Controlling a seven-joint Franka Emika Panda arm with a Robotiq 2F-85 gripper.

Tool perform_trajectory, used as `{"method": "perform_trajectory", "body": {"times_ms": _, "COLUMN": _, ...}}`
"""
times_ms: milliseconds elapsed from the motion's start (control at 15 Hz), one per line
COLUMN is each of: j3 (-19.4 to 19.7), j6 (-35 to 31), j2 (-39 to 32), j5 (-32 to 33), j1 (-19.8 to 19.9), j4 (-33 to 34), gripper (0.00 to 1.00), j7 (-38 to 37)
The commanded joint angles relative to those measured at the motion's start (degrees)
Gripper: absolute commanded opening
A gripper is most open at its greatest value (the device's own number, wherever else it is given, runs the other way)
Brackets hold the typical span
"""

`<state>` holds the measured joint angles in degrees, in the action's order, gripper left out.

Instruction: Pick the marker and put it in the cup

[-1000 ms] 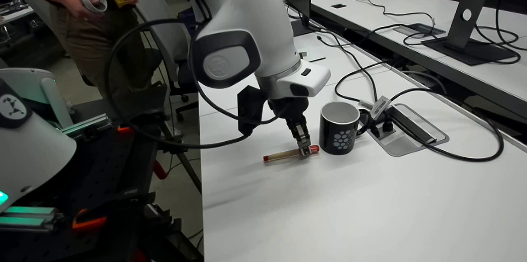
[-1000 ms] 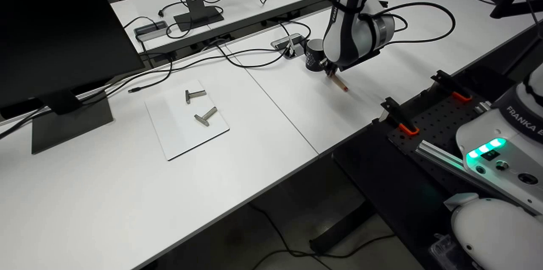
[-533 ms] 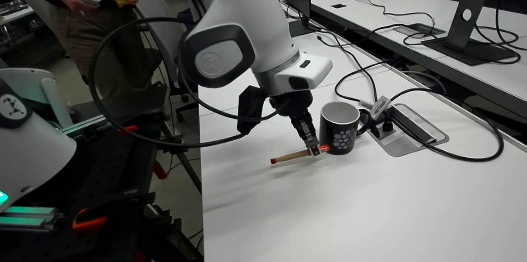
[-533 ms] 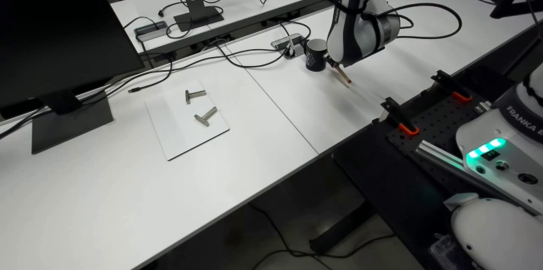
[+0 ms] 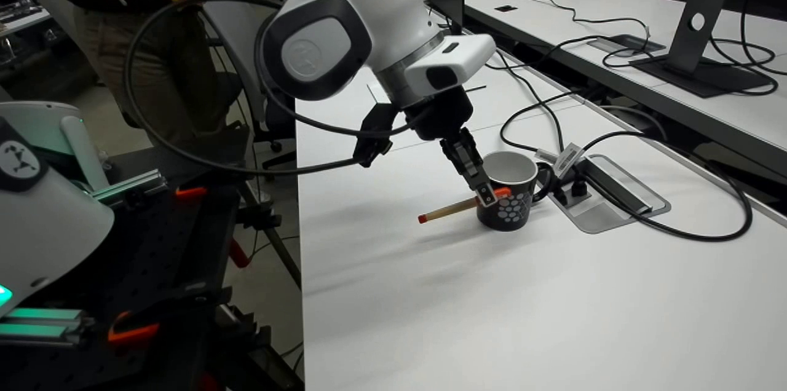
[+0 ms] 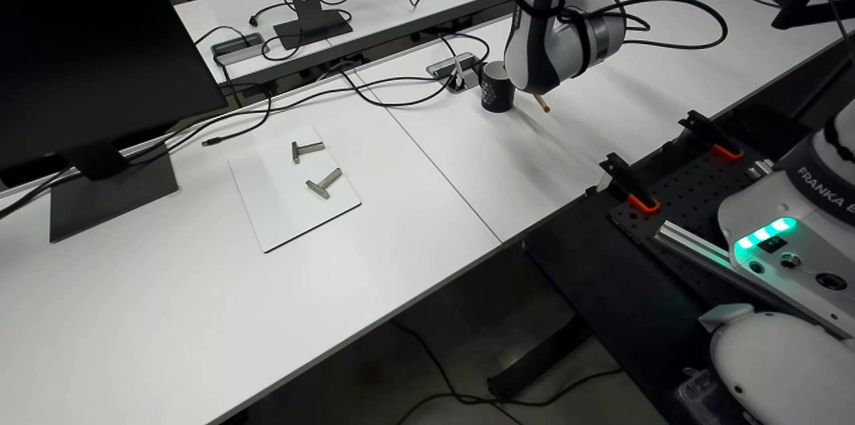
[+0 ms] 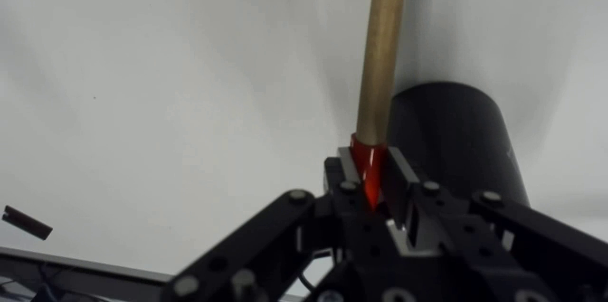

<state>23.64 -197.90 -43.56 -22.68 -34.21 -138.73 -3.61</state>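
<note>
While 1 mug (image 5: 513, 209) upright on tbl (image 5: 553, 305), 1 marker (image 5: 452, 211) aloft nearby in pinch of 1 pincer (image 7: 374, 168).

Tight one side, roomy the other

Black mug (image 7: 451, 136), mouth up, just beside gripper (image 7: 375, 169) on right of wrist view; touching or apart, cannot tell. Left there: bare white desktop (image 7: 190, 126). By the mug's handle (image 5: 546, 168), looped black cable (image 5: 707, 238) and desk power outlet (image 5: 596, 216) in the way. In an exterior view, foreground desktop (image 5: 522, 317) bare: room to pass.

In an exterior view, marker (image 5: 454, 208) in gripper (image 5: 487, 196), before the cup (image 5: 515, 206) standing on the table (image 5: 541, 311)
</note>
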Motion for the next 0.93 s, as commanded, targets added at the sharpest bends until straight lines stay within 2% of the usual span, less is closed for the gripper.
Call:
{"method": "perform_trajectory", "body": {"times_ms": 0, "j3": 6.6, "j6": 0.0, "j2": 2.4, "j5": -5.0, "j1": -9.5, "j4": -2.9, "gripper": 0.07, "j7": 0.7}}
{"method": "perform_trajectory", "body": {"times_ms": 467, "j3": 17.9, "j6": 0.0, "j2": 0.8, "j5": -10.8, "j1": -25.3, "j4": -4.3, "gripper": 0.07, "j7": -0.7}}
{"method": "perform_trajectory", "body": {"times_ms": 867, "j3": 23.9, "j6": 0.1, "j2": -1.4, "j5": -16.1, "j1": -34.5, "j4": -2.2, "gripper": 0.07, "j7": -4.1}}
